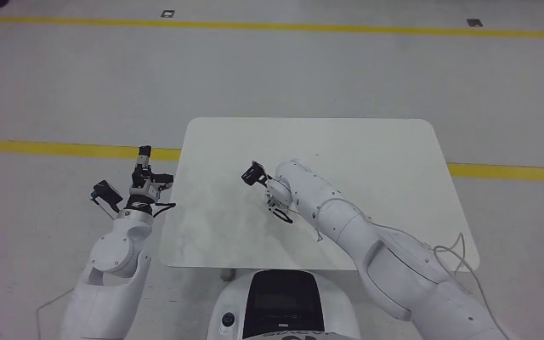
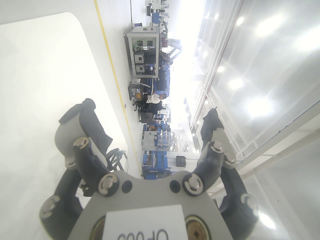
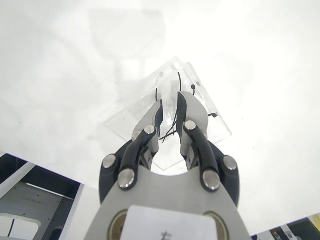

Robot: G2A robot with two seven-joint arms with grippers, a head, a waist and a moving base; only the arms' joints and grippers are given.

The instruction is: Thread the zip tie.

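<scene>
The white table (image 1: 374,153), smooth-topped with rounded corners, is taken as the reference for all places. The right arm (image 1: 357,225), cased in glossy white rounded shells, is extended from the table's near right corner diagonally over the top. Its wrist is bent down above the near left part of the table. The left arm (image 1: 119,255), of the same white build, is held off the table just outside its left edge, and its forearm is angled along that edge.

A flat plate (image 3: 215,128) of clear plastic, square with small holes near its far sides, is laid on the table top directly under the right wrist.

The left hand (image 2: 150,107) is spread wide beside the table's left edge, with nothing between its black, metal-backed fingers (image 2: 85,121). The right hand (image 3: 170,97) is lowered over the plate on the table and narrowed to a slim gap. Its ribbed black pads (image 3: 180,108) are not seen to be pressed together.

Thin black zip ties (image 3: 179,79) with small square heads are seen passed through the plate's holes on the table. Their loose tails are crossed in the gap between the right hand's pads.
</scene>
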